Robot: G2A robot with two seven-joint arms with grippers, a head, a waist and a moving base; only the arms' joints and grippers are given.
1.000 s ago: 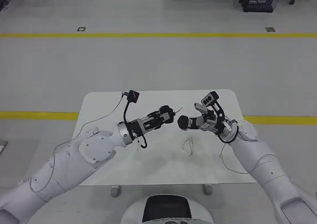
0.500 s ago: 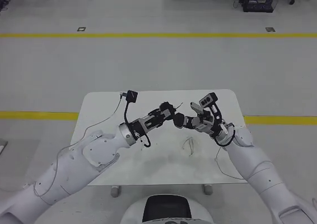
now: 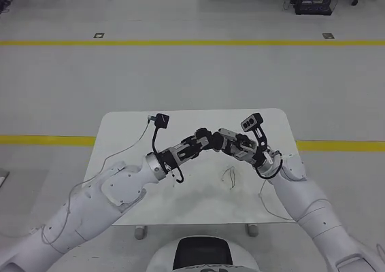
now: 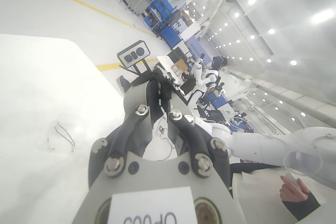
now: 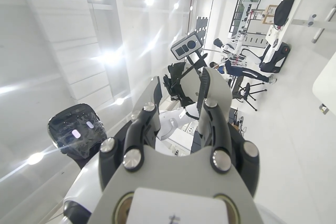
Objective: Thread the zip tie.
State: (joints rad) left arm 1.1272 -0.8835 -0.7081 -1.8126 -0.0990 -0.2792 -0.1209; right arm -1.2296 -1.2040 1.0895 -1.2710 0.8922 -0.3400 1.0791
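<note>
Above the middle of the white table (image 3: 121, 139) my two grippers meet tip to tip. My left gripper (image 3: 210, 140) comes in from the near left, and its fingers (image 4: 150, 93) are pressed close together. A thin black zip tie (image 5: 193, 66) sticks out of that gripper as a dark strip in the right wrist view. My right gripper (image 3: 226, 139) faces it from the right. The right gripper (image 5: 181, 82) stands open, and the left gripper's tip sits between its two fingers (image 5: 207, 88). The strip's end is hidden where the tips meet.
A few loose zip ties (image 3: 230, 177) lie on the table just in front of the grippers, curled black strips (image 4: 63, 134) in the left wrist view. The table's left and near parts are bare. Past the table's edges there is open floor with yellow lines.
The two grippers have closed the gap between them. The right gripper moved left and the left gripper edged right, so the tips now overlap.
</note>
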